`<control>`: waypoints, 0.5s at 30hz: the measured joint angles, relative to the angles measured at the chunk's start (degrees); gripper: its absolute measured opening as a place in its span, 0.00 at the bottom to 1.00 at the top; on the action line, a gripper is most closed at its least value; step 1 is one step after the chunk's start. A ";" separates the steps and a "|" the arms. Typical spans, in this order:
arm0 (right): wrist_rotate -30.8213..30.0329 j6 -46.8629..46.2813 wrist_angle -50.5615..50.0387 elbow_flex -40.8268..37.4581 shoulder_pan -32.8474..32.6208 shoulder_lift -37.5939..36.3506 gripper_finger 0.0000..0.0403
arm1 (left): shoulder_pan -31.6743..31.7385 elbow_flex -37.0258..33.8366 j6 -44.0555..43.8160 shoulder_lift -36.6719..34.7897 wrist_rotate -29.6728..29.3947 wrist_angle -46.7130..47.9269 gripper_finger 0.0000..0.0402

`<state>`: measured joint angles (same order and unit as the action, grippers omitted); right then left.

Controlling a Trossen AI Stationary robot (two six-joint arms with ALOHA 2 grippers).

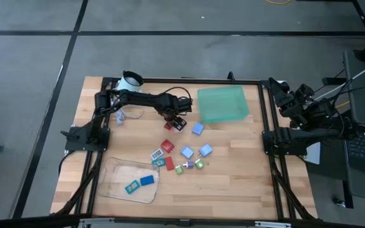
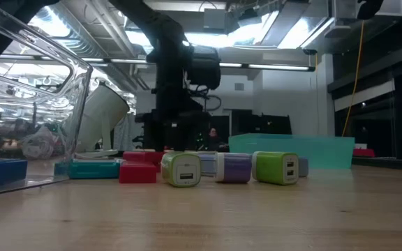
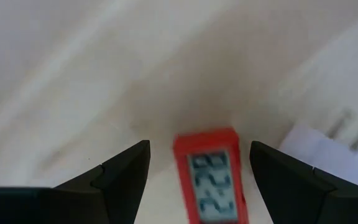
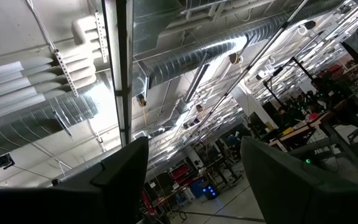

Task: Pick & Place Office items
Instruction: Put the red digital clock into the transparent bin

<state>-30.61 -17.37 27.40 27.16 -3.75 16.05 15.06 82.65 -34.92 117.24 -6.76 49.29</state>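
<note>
Two small blocky pieces lay in the clear plastic tray; about ten remained beside it. Left gripper was open over a red piece; right gripper open, parked off-table.

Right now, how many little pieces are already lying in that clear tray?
2: a teal piece and a blue piece, side by side in the clear tray at the table's front left. None seem hidden, since the tray is see-through.

1. The red piece between the left gripper's fingers is blurred and cut off at the left wrist picture's edge.
2. A pale shape beyond one finger is too blurred to identify.
</note>
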 joint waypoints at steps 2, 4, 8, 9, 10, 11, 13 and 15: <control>0.01 0.00 -0.05 0.00 0.01 0.00 0.65 | -0.31 0.09 -0.18 1.45 2.01 -0.52 0.68; 0.02 -0.02 -0.09 0.00 0.02 -0.02 0.65 | -0.69 0.37 0.37 2.22 1.77 -0.19 0.68; 0.02 -0.04 -0.55 0.00 0.02 -0.02 0.65 | -0.74 0.33 0.52 3.18 1.81 -0.13 0.68; 0.02 -0.04 -0.65 0.00 0.02 -0.02 0.65 | -0.75 0.31 0.52 3.20 1.78 -0.05 0.68; 0.03 -0.04 -0.78 0.00 0.00 -0.02 0.65 | -0.76 0.28 0.52 3.22 1.78 0.16 0.67; 0.02 -0.04 -0.92 0.00 0.02 -0.02 0.65 | -0.76 0.28 0.46 3.26 1.81 0.41 0.66; 0.02 -0.05 -1.10 0.00 0.01 -0.02 0.65 | -0.78 0.28 -0.17 3.29 1.86 0.96 0.63; 0.02 -0.09 -1.18 0.00 0.00 -0.02 0.65 | -0.80 -0.24 -0.17 3.27 2.10 0.66 0.58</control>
<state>-30.59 -17.45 26.22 27.16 -3.75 16.03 14.26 82.41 -35.09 120.51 -4.67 49.96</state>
